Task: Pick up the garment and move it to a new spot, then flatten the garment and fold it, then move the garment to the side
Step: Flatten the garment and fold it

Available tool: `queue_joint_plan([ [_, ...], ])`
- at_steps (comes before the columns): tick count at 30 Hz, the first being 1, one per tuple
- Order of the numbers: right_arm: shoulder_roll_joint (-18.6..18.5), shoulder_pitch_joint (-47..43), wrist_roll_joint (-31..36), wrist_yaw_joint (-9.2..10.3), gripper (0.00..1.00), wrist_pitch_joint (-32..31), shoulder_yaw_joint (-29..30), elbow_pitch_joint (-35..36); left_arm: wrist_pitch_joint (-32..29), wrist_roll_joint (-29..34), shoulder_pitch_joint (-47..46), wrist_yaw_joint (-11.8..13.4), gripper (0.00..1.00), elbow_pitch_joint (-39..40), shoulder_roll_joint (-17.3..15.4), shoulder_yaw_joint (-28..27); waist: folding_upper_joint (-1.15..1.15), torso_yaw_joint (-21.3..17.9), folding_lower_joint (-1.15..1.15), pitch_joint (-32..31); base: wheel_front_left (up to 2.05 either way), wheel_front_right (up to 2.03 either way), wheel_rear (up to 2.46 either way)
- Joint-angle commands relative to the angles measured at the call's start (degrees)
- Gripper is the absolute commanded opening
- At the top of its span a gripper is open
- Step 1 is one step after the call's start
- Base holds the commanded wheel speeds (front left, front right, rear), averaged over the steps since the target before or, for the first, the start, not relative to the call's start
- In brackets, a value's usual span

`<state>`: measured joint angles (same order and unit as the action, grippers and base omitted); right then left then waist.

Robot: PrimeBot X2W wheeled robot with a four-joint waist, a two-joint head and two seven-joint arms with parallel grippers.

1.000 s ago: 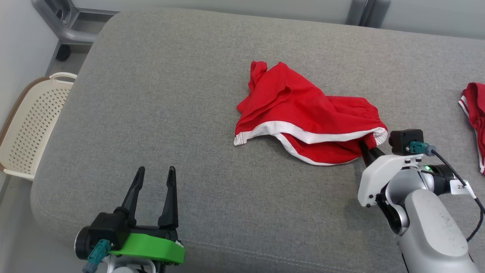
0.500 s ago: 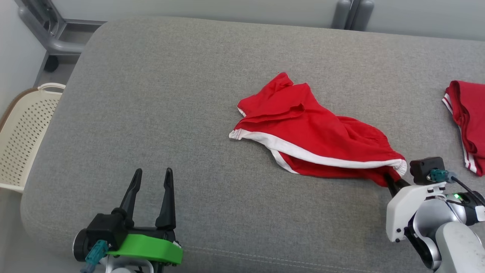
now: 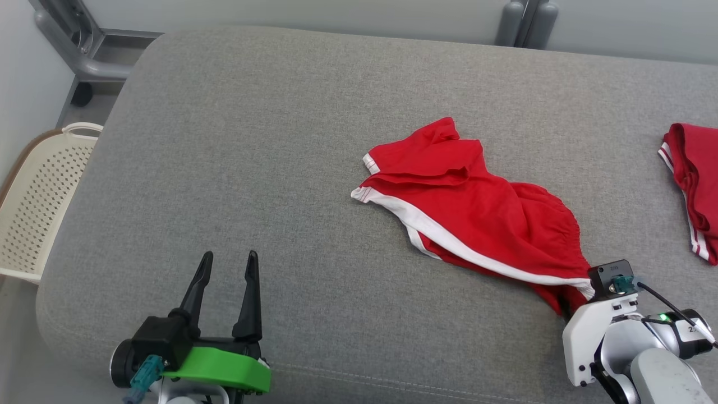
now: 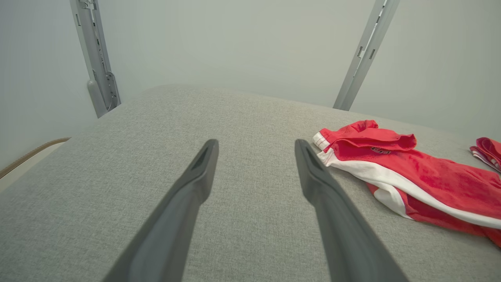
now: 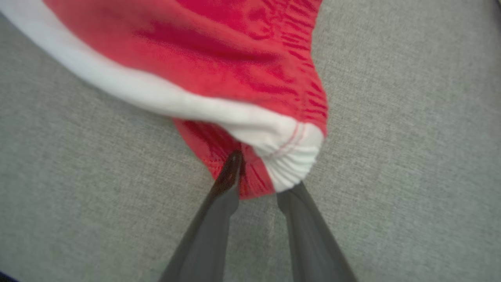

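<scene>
The garment (image 3: 477, 219), red shorts with white trim, lies stretched out on the grey cushion (image 3: 252, 140), right of centre. Its waistband corner runs down to my right gripper (image 3: 567, 307) at the lower right. In the right wrist view the right gripper (image 5: 261, 174) holds that corner of the garment (image 5: 219, 58) between its narrow-set fingers, the white elastic bunched over one tip. My left gripper (image 3: 227, 258) stands open at the lower left, nothing between its fingers. In the left wrist view the left gripper (image 4: 256, 149) points across bare cushion, with the garment (image 4: 411, 184) off to its right.
A second red garment (image 3: 693, 191) lies at the cushion's right edge, apart from the first. A cream perforated basket (image 3: 39, 196) stands on the floor past the cushion's left edge. A grey metal frame (image 3: 84, 56) rises at the back left.
My right gripper has drawn the garment's waistband corner toward the near right, and the cloth has stretched out flatter. Its fingers have parted slightly. The head camera has shifted. The left gripper has stayed put.
</scene>
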<state>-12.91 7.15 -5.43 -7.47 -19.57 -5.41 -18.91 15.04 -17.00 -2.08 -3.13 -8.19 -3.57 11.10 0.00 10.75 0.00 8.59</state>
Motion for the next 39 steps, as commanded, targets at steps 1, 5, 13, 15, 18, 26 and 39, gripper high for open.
queue_joint_plan([
  [1,0.30,-1.56,-0.37,-0.04,1.00,-0.26,-0.55,-1.29,0.16,0.49,-0.27,-0.24,1.00,-0.19,-0.10,-0.43,0.00,-0.01,0.00,-0.39,0.00,0.00,0.00],
  [5,-0.51,-3.14,-1.27,-0.03,1.00,-0.16,-0.06,0.12,0.16,0.70,0.37,0.09,1.00,-0.30,-0.40,-1.06,0.00,-0.43,0.00,-1.17,0.00,0.00,0.00],
  [13,-0.57,-6.92,-2.89,-0.01,1.00,2.08,3.80,8.23,0.04,1.19,1.33,1.34,1.00,-0.67,-1.47,-2.32,0.00,-2.13,0.00,-2.48,0.00,0.00,0.00],
  [15,-0.74,-8.59,-2.92,-0.01,1.00,1.75,4.39,10.66,-0.25,1.03,1.45,1.73,1.00,-0.55,-1.68,-2.52,0.00,-2.73,0.00,-2.69,0.00,0.00,0.00],
  [18,-0.75,-10.84,-3.14,0.00,1.00,0.75,5.12,14.15,-0.89,0.58,1.69,2.10,1.00,-0.37,-2.06,-2.88,0.00,-3.68,0.00,-3.04,0.00,0.00,0.00],
  [26,3.90,-11.36,-3.60,-0.01,1.00,8.28,9.63,21.88,-1.85,-0.11,2.07,4.33,1.00,1.06,-3.35,-4.75,0.00,-6.28,0.00,-4.28,0.00,0.00,0.00],
  [39,9.93,-6.52,-5.53,-0.01,1.00,30.18,6.58,12.74,-5.48,-0.45,4.91,5.85,1.00,0.99,-5.72,-5.68,0.00,-7.11,0.00,-9.03,0.00,0.00,0.00],
])
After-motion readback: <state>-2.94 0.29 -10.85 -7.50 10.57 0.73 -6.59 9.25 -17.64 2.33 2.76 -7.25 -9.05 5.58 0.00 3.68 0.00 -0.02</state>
